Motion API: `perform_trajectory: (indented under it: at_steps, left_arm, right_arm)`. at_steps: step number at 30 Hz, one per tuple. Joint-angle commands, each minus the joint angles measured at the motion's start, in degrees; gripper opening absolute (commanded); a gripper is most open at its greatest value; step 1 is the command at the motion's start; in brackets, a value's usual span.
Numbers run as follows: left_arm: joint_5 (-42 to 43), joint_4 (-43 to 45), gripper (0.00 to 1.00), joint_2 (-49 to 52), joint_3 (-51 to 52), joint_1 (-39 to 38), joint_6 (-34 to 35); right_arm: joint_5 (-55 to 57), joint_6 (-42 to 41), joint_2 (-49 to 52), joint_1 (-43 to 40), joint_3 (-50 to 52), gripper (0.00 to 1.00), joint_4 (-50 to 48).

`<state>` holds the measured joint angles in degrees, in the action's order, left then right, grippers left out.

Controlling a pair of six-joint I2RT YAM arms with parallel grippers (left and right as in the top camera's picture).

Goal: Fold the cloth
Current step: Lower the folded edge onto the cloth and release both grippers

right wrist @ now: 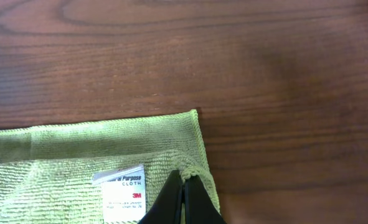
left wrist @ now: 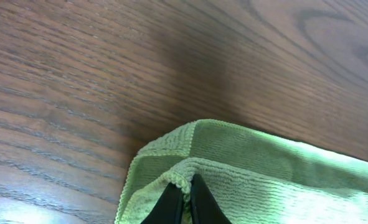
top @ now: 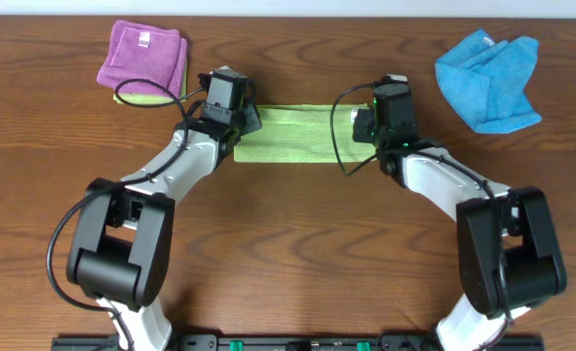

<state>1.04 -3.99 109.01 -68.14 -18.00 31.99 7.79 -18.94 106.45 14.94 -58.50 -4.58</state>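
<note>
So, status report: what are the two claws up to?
Left claw, right claw: each shut on a lime-green towel corner. Towel folded into strip. Nothing blocking.

Lime-green ribbed microfibre cloth [top: 292, 135], carrying a white tag [right wrist: 124, 190] printed in grey with a small red logo. Dark brown wood-grain bench [top: 288, 244]. Black left fingers [left wrist: 170, 206] and black right fingers [right wrist: 169, 198]. Elsewhere, crumpled bright blue cloth [top: 489, 78] and folded purple cloth [top: 143, 57] with a white label.
</note>
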Motion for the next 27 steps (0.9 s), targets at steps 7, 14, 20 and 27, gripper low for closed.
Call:
perform_trajectory:
  at_steps: [7, 14, 20, 27]
  left_arm:
    - [-1.1, 1.3, 0.06, 3.2, -1.1, 0.5, -1.1]
    - [-1.2, 1.3, 0.66, 3.2, -1.1, 0.5, -1.2]
    - [-1.7, 0.8, 0.95, 3.1, -1.1, 0.6, -1.2]
    - [0.6, -3.4, 0.95, -0.5, -1.2, 0.8, -2.4]
  right_arm:
    - [2.1, 2.3, 1.5, -0.4, -0.9, 0.03, -1.0]
    - [2.3, 2.3, 1.5, -0.4, -0.9, 0.99, -0.9]
    - [2.3, 2.3, 1.4, -0.4, -0.9, 0.99, 0.2]
    - [1.9, 1.8, -2.8, -0.5, -1.3, 0.99, 8.1]
